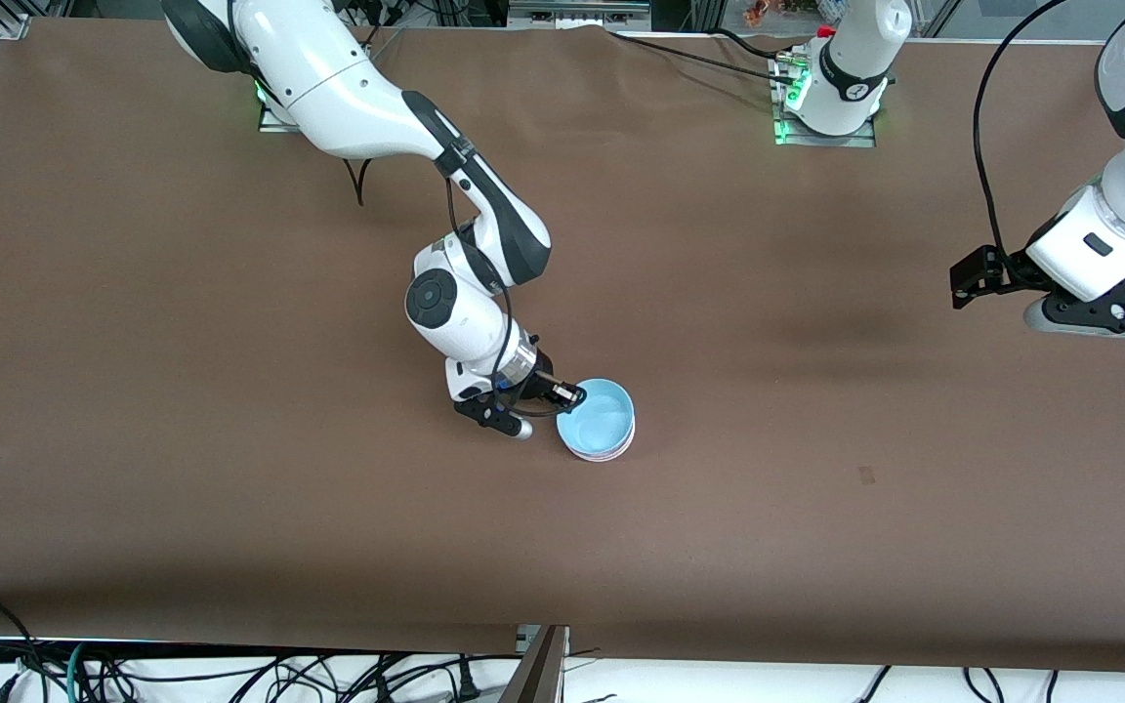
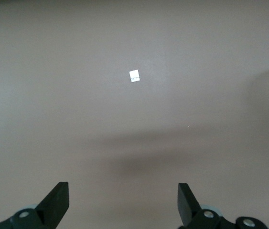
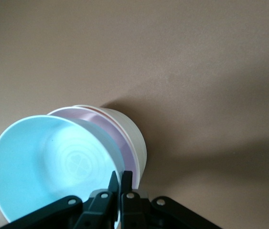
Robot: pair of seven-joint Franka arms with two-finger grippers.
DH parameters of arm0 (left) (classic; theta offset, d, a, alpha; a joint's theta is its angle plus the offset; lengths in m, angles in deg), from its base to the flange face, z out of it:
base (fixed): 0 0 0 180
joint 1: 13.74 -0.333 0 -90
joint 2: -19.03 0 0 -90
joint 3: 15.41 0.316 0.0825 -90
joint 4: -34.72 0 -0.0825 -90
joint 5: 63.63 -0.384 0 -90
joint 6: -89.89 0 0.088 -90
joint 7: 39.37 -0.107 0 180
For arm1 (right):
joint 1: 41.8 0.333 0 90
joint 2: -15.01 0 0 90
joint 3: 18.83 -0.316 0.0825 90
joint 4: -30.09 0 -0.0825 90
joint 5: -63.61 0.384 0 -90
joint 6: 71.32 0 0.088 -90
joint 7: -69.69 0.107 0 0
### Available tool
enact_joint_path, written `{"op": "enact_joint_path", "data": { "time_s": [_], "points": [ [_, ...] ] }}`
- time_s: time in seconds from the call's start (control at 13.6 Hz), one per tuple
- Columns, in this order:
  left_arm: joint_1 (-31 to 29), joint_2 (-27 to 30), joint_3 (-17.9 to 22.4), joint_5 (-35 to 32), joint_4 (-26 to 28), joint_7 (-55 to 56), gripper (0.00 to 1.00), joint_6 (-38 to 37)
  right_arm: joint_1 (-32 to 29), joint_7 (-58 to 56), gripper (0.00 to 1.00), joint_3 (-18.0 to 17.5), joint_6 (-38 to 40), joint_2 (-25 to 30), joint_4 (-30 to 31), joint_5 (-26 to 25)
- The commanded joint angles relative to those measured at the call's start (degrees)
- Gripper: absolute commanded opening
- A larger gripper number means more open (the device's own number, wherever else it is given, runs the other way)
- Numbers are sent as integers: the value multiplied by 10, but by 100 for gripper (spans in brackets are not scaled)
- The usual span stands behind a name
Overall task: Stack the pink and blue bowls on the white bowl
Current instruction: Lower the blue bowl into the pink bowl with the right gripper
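Item 1. Right arm, based at the right arm's end of the tabletop (image 1: 133,293), reaching down toward the middle. Its end effector, the right end effector (image 1: 562,392), is low at the rim of the bowl stack. In the right wrist view the right end effector (image 3: 120,183) has its fingers pressed together on the thin rim of the blue bowl (image 3: 53,167); state: clamped on that rim.

Item 2. Bowl stack, mid-tabletop. Blue bowl (image 1: 597,415) on top, nested into the pink bowl (image 3: 120,138), which sits inside the white bowl (image 3: 134,133). From the front only a thin pale edge of the lower bowls shows under the blue one. The blue bowl looks slightly tilted against the pink rim in the wrist view; whether it is fully seated cannot be told.

Item 3. Small pale marker (image 2: 134,76) on the bare tabletop, seen under the left arm.

Item 4. Left arm, at its own end of the tabletop, waiting. The left end effector (image 1: 1104,312) hovers above bare surface, well apart from the stack; the left end effector (image 2: 122,200) has its fingers spread wide and holds nothing.

Step in hand, by judgement: final placement, blue bowl on the stack. Next move calls for parting the fingers, then lifting straight up so the rim is not dragged and the stack stays put.
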Motion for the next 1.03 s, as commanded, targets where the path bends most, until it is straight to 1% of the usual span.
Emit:
{"op": "enact_joint_path", "data": {
  "time_s": [0.0, 0.37, 0.51, 0.96],
  "points": [
    [-4, 11, -2, 9, 5, -14, 100, -6, 10, 11, 0, 6, -5, -16, -17, -14],
    [-4, 11, -3, 9, 5, -14, 100, -6, 11, 10, 0, 11, -4, -17, -15, -20],
    [-4, 11, -3, 9, 5, -14, 100, -6, 11, 9, 0, 22, -4, -17, -15, -20],
    [-4, 11, -3, 10, 5, -14, 100, -6, 10, 19, 0, 22, -12, -28, -17, -21]
  ]
}}
